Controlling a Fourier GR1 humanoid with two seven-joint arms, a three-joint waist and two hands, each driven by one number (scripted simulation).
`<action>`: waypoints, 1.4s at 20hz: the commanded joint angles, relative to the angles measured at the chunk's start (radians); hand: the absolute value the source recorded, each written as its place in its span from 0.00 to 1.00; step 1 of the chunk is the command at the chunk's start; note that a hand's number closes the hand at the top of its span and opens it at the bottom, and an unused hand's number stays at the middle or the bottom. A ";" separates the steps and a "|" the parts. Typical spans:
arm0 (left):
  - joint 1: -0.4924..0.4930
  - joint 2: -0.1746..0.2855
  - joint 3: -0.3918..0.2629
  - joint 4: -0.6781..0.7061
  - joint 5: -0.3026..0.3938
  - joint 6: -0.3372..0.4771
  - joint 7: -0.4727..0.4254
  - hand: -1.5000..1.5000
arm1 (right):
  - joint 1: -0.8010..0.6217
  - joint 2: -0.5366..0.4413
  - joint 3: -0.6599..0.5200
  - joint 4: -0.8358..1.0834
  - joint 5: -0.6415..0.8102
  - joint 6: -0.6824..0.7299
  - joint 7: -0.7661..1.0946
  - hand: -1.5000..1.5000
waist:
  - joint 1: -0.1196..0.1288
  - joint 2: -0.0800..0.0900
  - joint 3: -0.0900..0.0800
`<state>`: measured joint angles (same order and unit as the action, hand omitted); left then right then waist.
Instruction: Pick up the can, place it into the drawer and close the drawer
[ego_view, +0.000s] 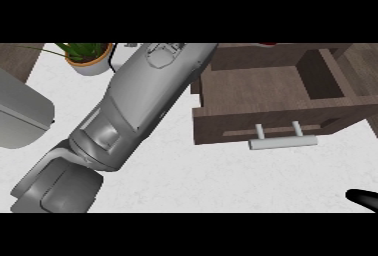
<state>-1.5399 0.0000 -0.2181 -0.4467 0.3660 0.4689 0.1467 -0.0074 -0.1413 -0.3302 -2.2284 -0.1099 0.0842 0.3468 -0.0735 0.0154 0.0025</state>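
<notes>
At the near right corner of the white surface (192, 175) only a black tip of the right hand (362, 198) shows, so I cannot tell whether it is apart or together. The grey left forearm (125, 115) slants from the near left corner to the far edge, the left hand itself out of view, and passes just left of the brown drawer (258, 95), which is pulled open with its pale handle (283, 142) facing near. At the far left stands a potted plant (90, 56); the can cannot be made out, only a red sliver (269, 44) beyond the drawer.
</notes>
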 joint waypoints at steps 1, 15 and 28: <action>-0.030 0.000 -0.062 0.056 0.039 0.080 -0.029 1.00 | -0.024 -0.011 0.021 0.009 -0.005 0.015 0.005 0.00 | -0.029 0.006 0.001; -0.070 0.000 -0.086 0.139 0.135 0.185 -0.091 0.00 | -0.059 -0.057 0.084 -0.004 0.121 0.029 -0.022 0.00 | -0.034 0.015 0.001; -0.087 0.000 -0.056 0.121 0.247 0.179 -0.142 0.00 | -0.207 -0.176 0.274 0.188 0.535 0.028 -0.166 0.00 | 0.008 0.016 0.000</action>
<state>-1.6264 0.0000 -0.2801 -0.3160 0.5832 0.6432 0.0208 -0.1798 -0.3001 -0.1277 -2.1142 0.2901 0.1277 0.2220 -0.0822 0.0326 0.0024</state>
